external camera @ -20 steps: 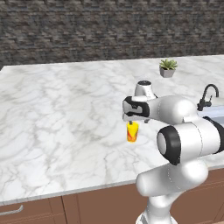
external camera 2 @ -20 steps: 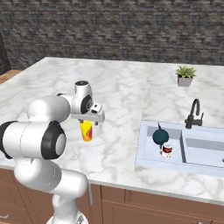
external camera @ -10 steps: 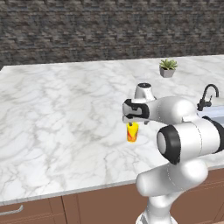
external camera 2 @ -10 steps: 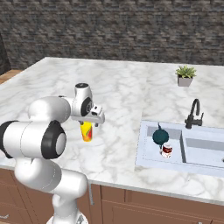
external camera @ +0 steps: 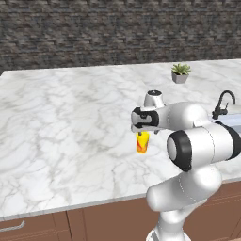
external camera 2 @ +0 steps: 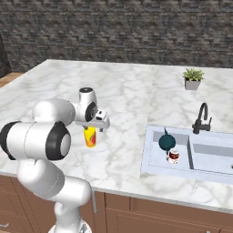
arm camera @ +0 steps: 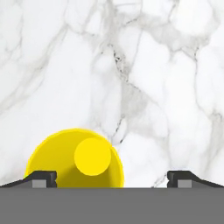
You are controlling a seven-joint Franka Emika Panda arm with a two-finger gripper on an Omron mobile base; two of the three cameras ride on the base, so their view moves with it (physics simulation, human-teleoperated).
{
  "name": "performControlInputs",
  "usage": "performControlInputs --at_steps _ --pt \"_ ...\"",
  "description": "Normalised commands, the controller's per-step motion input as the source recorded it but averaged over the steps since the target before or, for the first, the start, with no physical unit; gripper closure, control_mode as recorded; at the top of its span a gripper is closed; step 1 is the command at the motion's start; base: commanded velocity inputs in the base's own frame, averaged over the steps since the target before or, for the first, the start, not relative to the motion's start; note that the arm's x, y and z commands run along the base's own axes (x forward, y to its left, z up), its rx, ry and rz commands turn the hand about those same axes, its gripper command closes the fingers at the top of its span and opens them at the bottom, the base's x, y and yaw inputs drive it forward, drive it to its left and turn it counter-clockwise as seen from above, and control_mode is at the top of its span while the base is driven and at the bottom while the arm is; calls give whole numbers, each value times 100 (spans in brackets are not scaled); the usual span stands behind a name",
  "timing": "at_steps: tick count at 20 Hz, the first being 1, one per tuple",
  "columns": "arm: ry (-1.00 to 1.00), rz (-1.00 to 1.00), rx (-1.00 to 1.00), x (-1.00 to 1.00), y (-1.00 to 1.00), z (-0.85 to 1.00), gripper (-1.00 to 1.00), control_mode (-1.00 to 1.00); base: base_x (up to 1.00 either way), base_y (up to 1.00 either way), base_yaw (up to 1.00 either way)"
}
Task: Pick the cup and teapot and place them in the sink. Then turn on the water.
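Veined white marble surface, smooth yellow cylindrical cup [arm camera: 74, 159] near its front edge, gripper [arm camera: 111, 178] wide open above, apparently gripping nothing, round teal teapot [external camera 2: 166, 142] in the sink [external camera 2: 154, 169].

Flat, even rendered light, bright throughout; no glare or hotspots. Marble counter [external camera: 70, 117] sharp, no blur or edge warp. Soft faint shadows only under the arm and inside the sink [external camera 2: 214, 157]. Brick wall [external camera 2: 113, 34] reads darker.
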Motion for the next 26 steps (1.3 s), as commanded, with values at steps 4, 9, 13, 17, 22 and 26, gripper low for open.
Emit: performControlInputs --at_steps 4,9,13,17,22,26 --pt "0 0 0 2 0 -16 -100 -100 0 0 0" --pt "0 1 0 0 0 -12 -100 -100 0 0 0" --pt "0 0 0 0 0 -14 -100 -100 0 0 0" --pt "0 0 0 0 0 -14 -100 -100 0 0 0" --pt "0 0 0 0 0 -5 -100 -100 0 0 0" --pt "0 0 0 0 0 -5 -100 -100 0 0 0"
